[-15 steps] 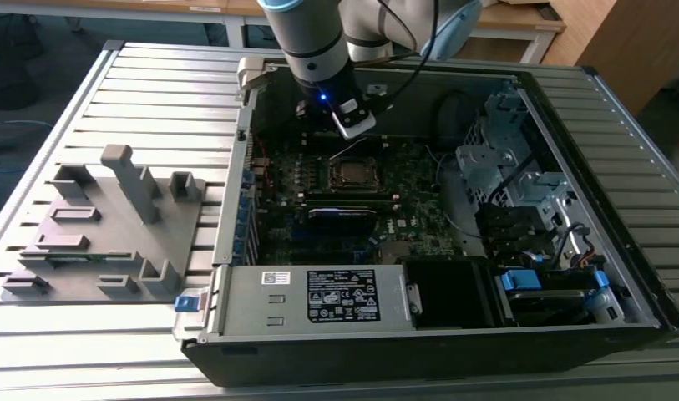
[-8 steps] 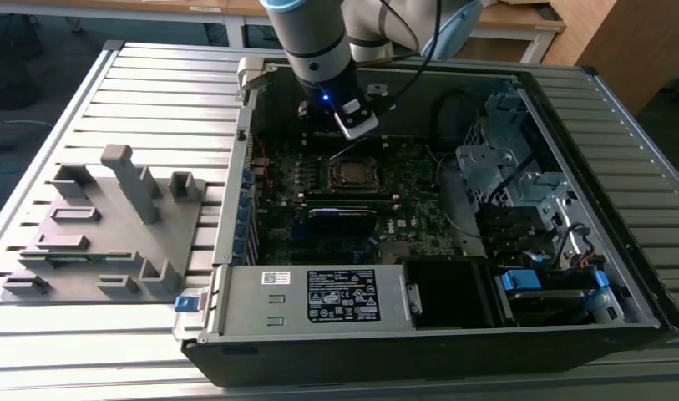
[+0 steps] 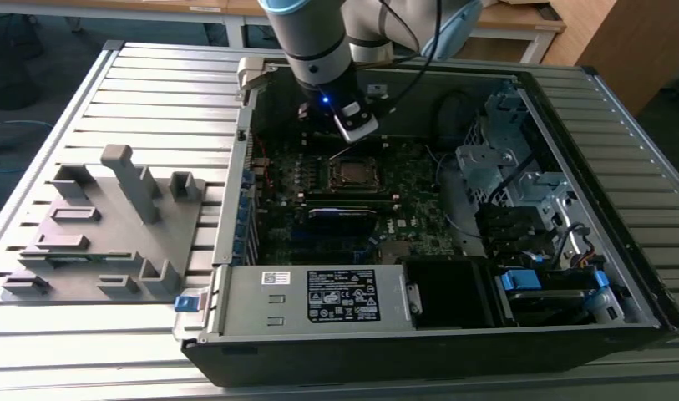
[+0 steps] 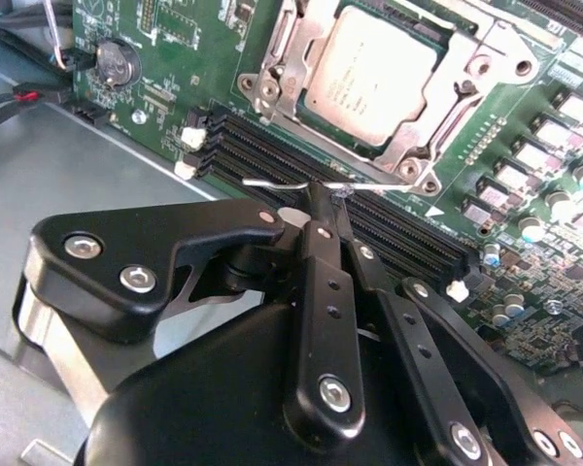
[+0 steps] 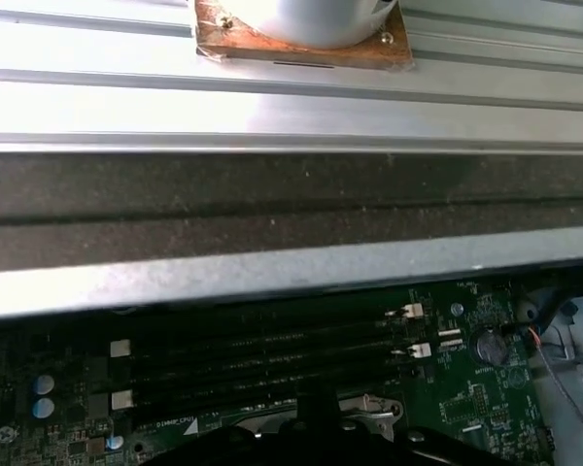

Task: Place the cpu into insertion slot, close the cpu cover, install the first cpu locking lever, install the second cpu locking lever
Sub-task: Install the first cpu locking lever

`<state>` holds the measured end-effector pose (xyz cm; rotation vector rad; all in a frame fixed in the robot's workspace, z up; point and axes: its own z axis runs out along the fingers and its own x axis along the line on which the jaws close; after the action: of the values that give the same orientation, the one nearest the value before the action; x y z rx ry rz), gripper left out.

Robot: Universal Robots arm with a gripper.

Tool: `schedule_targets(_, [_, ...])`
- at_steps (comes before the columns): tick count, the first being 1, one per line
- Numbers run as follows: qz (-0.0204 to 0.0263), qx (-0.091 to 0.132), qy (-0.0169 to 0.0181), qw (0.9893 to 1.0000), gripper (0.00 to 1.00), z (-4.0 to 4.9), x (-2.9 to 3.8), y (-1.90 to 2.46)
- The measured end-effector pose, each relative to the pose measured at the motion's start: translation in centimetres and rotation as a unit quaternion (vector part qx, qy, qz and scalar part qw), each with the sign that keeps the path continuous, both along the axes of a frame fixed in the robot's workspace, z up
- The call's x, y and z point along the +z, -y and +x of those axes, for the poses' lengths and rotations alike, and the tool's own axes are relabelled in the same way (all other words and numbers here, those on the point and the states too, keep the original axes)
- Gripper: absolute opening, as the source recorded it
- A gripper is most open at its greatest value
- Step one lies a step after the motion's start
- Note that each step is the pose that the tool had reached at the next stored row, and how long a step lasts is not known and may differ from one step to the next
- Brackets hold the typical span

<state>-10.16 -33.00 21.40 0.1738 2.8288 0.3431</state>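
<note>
Exterior view: the gripper point(image 3: 346, 142) hangs inside the open computer case point(image 3: 606, 276), just beside the insertion slot point(image 3: 354, 173).
Second wrist view: its fingers are pressed together, against the thin wire cpu locking lever point(image 4: 272, 182). The cpu point(image 4: 369, 73) sits seated under the closed cpu cover point(image 4: 272, 92). I'd swing the lever low and steady.
First wrist view: memory slots point(image 5: 262, 354) lie alongside, and the case wall point(image 5: 291, 204) stands close.

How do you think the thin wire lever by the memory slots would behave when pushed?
The lever is a thin wire, so it probably flexes and springs back. Its smooth bare metal may slip off the closed jaws pushing it.
</note>
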Motion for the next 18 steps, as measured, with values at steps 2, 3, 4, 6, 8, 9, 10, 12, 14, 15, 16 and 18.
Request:
schedule_targets(2, [0.0, -0.006, 0.0, 1.0, 0.1, 0.01, -0.09, 0.03])
schedule_targets(3, [0.0, -0.009, -0.0001, 1.0, 0.1, 0.01, -0.13, 0.04])
schedule_targets(4, [-0.0001, -0.012, -0.0001, 0.9999, 0.1, 0.01, -0.14, 0.04])
schedule_targets(6, [-0.0001, -0.013, -0.0001, 0.9999, 0.1, 0.02, -0.14, 0.04])
schedule_targets(8, [0.0, -0.013, 0.0, 0.9999, 0.1, 0.01, -0.15, 0.04])
schedule_targets(9, [0.0001, -0.013, 0.0001, 0.9999, 0.1, 0.02, -0.19, 0.03])
schedule_targets(10, [0.0002, -0.013, 0.0001, 0.9999, 0.1, 0.02, -0.28, 0.03])
schedule_targets(12, [0.0001, -0.013, 0.0, 0.9999, 0.1, 0.02, -0.5, 0.04])
schedule_targets(14, [0.0001, -0.013, 0.0, 0.9999, 0.1, 0.09, -0.66, 0.04])
schedule_targets(15, [0.0, -0.013, 0.0, 0.9999, 0.1, 0.16, -0.7, 0.04])
schedule_targets(16, [0.0, -0.013, -0.0001, 0.9999, 0.1, 0.25, -0.74, 0.04])
schedule_targets(18, [0.0001, -0.014, 0.0, 0.9999, 0.1, 0.45, -0.83, 0.04])
